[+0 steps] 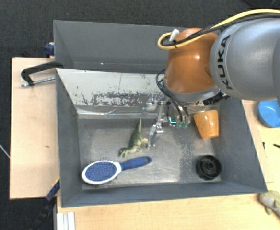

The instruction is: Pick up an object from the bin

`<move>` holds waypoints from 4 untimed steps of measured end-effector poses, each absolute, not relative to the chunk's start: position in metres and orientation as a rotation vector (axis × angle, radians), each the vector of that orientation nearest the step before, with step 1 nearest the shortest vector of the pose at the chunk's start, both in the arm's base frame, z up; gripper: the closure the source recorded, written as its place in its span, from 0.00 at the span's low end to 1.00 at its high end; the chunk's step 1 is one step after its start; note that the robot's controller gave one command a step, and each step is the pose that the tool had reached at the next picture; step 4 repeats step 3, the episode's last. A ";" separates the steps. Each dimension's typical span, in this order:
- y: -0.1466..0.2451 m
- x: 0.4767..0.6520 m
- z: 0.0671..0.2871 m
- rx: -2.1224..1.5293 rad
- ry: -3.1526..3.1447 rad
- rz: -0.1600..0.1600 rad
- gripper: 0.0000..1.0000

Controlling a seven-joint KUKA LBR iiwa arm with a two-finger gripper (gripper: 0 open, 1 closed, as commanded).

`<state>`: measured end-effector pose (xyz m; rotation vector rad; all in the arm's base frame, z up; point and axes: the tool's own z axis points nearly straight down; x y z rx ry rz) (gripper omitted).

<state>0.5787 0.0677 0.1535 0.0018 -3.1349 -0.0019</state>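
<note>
My gripper (168, 124) hangs below the arm's orange cover, over the middle of the bin floor towards the back. It is open and nothing sits between its fingers. Its left finger (156, 128) ends just right of a small green toy dinosaur (136, 143), which lies on the floor; whether they touch I cannot tell. An orange cup (207, 123) lies just right of the gripper, against the right wall. A blue hairbrush (112, 169) with a round white-rimmed head lies near the front wall, below the dinosaur.
A black round ribbed thing (208, 167) rests in the front right corner of the bin. The arm and its orange cover reach in from the right and hide part of the back right of the bin.
</note>
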 end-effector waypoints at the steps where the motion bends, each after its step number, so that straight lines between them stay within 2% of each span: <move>1: 0.088 0.511 0.072 0.731 -3.069 -0.003 0.00; 2: 0.088 0.512 0.074 0.730 -3.071 -0.004 1.00; 3: 0.100 0.520 0.216 0.661 -3.084 -0.001 1.00; 4: 0.100 0.520 0.216 0.661 -3.084 -0.001 1.00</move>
